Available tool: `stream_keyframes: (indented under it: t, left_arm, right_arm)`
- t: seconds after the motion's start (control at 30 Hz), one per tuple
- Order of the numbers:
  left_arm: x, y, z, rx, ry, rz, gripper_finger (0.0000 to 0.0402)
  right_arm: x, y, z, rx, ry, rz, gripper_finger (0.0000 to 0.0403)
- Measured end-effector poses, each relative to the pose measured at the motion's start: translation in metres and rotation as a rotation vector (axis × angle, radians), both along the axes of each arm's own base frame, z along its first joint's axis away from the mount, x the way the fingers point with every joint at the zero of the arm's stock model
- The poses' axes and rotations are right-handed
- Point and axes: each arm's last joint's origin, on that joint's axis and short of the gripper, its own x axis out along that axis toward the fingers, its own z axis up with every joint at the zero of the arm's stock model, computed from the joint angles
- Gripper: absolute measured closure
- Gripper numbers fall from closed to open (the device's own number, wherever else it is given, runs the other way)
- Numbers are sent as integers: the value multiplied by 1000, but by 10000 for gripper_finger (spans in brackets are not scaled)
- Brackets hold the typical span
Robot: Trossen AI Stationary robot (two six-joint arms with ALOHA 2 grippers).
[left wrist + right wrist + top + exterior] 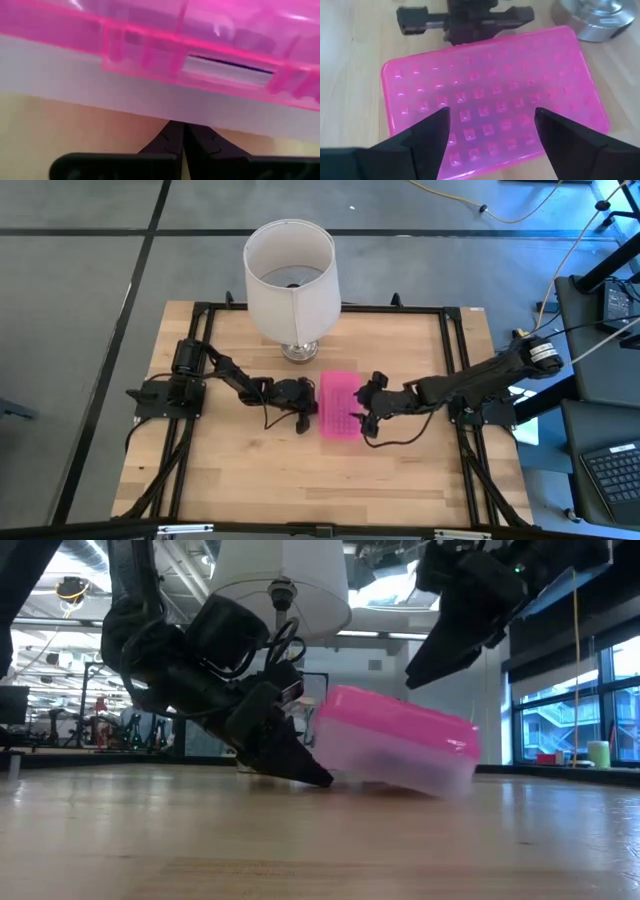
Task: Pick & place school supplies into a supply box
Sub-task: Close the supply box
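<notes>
The supply box (338, 405) lies at the table's middle with its pink studded lid (495, 95) shut over a clear body (400, 765). In the low view its left side looks slightly raised. Dim dark shapes show through the clear wall; no pencil, pen or scissors lies loose on the table. My left gripper (308, 406) is shut, low at the box's left long side. My right gripper (490, 120) is open and hovers just above the lid near the box's right side, one finger on each side of a patch of studs, touching nothing I can see. My left gripper presses its shut fingertips (184, 131) against the bottom of the box's clear left wall (165, 107), just below the pink lid's rim. The fingers come slanting down from the table's left, their tips at the table (318, 778). The box rests on the table, tilted a little.
A white lamp shade (290, 275) on a round metal base (600, 20) stands just beyond the box's far end. Bare wood lies toward the near edge (330, 480). Black frame rails run along the table's sides (455, 350).
</notes>
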Motion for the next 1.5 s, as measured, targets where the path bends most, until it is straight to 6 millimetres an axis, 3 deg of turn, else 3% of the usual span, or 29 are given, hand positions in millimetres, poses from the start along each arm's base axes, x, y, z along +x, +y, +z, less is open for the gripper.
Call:
stream_keyframes:
  t: [0.37,0.67,0.9,1.13,1.5]
  left_arm:
    - [-8,-2,5,-60,146,-42,398]
    - [-34,-3,37,-65,338,-21,398]
    - [-44,-9,59,9,336,50,398]
    - [-46,-13,57,38,354,59,398]
    - [-48,-13,56,42,377,58,398]
  right_arm:
    - [3,0,-5,-10,15,20,108]
    - [9,-9,-3,35,-5,131,108]
    - [16,-31,-6,70,-1,192,108]
    - [27,-42,-33,58,79,207,108]
    - [33,-44,-49,68,123,182,108]
